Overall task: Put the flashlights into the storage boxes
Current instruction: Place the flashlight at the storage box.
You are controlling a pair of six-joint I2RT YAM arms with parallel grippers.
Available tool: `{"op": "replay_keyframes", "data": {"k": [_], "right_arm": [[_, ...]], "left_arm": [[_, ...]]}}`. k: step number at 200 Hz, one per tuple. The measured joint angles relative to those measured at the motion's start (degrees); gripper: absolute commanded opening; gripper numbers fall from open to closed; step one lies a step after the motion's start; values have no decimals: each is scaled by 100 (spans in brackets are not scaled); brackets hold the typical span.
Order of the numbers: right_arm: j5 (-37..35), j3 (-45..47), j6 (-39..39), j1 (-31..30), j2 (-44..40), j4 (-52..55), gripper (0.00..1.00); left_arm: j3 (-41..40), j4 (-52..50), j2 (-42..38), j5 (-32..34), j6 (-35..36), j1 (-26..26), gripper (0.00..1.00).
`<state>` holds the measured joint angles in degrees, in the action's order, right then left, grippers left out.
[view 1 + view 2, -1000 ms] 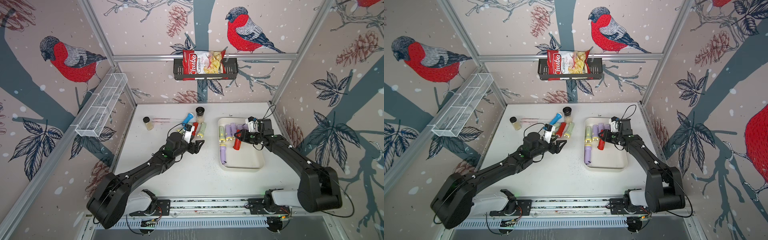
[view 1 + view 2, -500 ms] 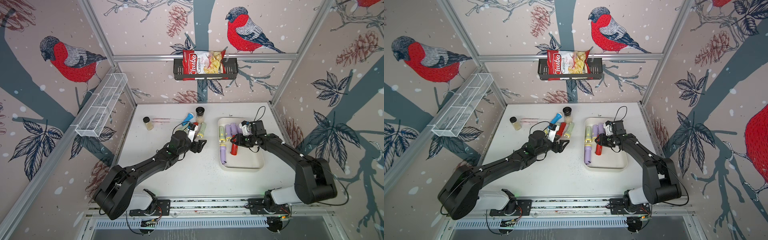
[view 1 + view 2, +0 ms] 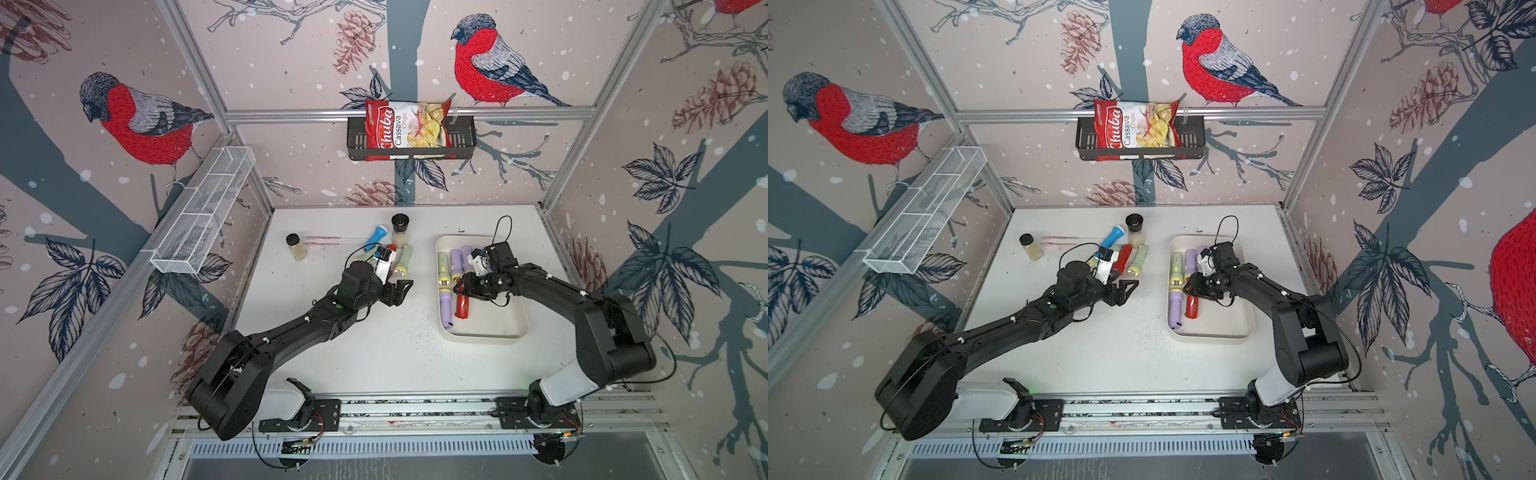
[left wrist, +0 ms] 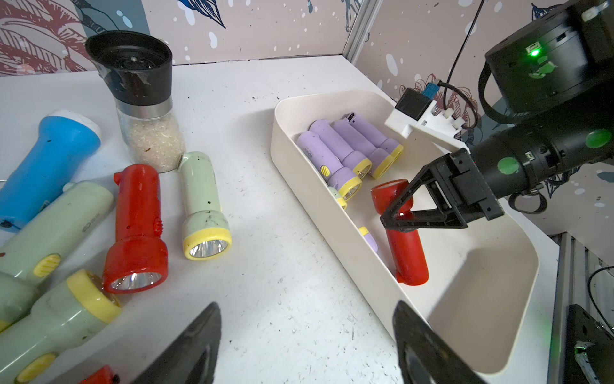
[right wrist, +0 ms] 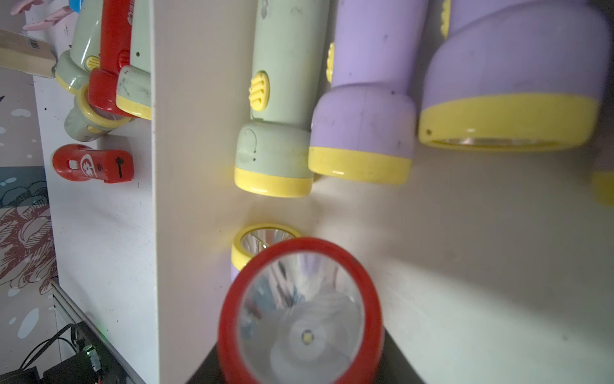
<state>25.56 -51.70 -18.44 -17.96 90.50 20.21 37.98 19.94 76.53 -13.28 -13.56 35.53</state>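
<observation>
The cream tray [image 3: 482, 336] sits on the counter [image 3: 374, 357] by the right edge, closer to the back. The right arm [image 3: 552, 291] reaches over it. Its jaws are pinched around a red flashlight [image 4: 407, 252], near the head end. This flashlight is inside the tray, and its tail end is low by the tray floor. It lies just beside a lilac flashlight [image 3: 445, 307] at the tray's left wall. More flashlights lie in a row at the back of the tray: a pale green one [image 3: 444, 268] and some lilac ones [image 4: 335, 156] with yellow heads.

The left arm [image 3: 316, 320] reaches to the middle of the counter. Its jaws are wide apart and hold nothing. They hang over bare counter, between the tray and a heap of flashlights.

The heap is near the back edge, in the middle. It has a blue flashlight [image 3: 376, 235], a red one [image 4: 136, 229] and pale green ones [image 4: 202, 206]. A big spice jar [image 3: 400, 230] touches the heap. A small jar [image 3: 296, 247] stands well apart, nearer the left edge.
</observation>
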Motion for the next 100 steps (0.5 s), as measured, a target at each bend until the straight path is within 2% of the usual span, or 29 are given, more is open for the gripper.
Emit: {"op": "replay_keyframes", "data": {"k": [35, 72, 100], "right_arm": [[79, -26, -7, -50, 173, 142, 50], [118, -52, -118, -55, 238, 197, 63], [120, -66, -153, -57, 225, 247, 66]], "left_arm": [[15, -7, 4, 0, 0, 0, 80], [20, -11, 9, 2, 2, 0, 80], [20, -61, -4, 2, 7, 0, 80]]}}
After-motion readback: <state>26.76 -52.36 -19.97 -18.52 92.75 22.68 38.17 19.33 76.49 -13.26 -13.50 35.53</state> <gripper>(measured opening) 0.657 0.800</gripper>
